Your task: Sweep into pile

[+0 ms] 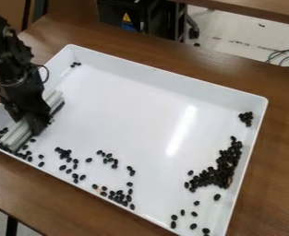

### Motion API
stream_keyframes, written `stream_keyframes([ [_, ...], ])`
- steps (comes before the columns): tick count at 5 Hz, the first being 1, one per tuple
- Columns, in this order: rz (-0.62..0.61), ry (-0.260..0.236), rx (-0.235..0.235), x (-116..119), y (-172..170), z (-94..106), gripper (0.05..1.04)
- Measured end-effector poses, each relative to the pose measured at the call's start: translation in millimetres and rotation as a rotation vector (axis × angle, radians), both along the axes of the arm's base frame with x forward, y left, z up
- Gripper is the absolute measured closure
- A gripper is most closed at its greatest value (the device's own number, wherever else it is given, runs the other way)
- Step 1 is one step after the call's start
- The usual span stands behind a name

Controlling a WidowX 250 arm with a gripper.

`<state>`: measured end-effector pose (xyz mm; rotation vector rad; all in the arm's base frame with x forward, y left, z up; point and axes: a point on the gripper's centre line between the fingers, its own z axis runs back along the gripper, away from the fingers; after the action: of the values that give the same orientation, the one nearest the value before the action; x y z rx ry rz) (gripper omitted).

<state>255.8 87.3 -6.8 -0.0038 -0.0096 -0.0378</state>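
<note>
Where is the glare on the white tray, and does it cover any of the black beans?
Camera view: one bright, slanting streak of glare on the floor of the white tray, right of its middle; it covers none of the black beans, which show dark against the white.

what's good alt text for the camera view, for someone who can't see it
A black robot gripper holds a pale bar at the left end of a white tray on a brown table. Dark beans lie scattered along the tray's near side, clustered most thickly toward the right, with a few in the far left corner.
</note>
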Motion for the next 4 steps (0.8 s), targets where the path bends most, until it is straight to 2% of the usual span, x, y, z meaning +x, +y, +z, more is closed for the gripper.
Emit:
stream_keyframes([
  [1,-0.017,-0.041,-0.058,-4,-50,-0.8,0.723],
  [2,-0.014,-0.025,-0.071,-3,-88,-6.9,0.723],
  [3,0.007,-0.044,-0.081,1,-112,-9.9,0.723],
  [4,-0.047,-0.051,-0.1,11,-166,-10.6,0.723],
])
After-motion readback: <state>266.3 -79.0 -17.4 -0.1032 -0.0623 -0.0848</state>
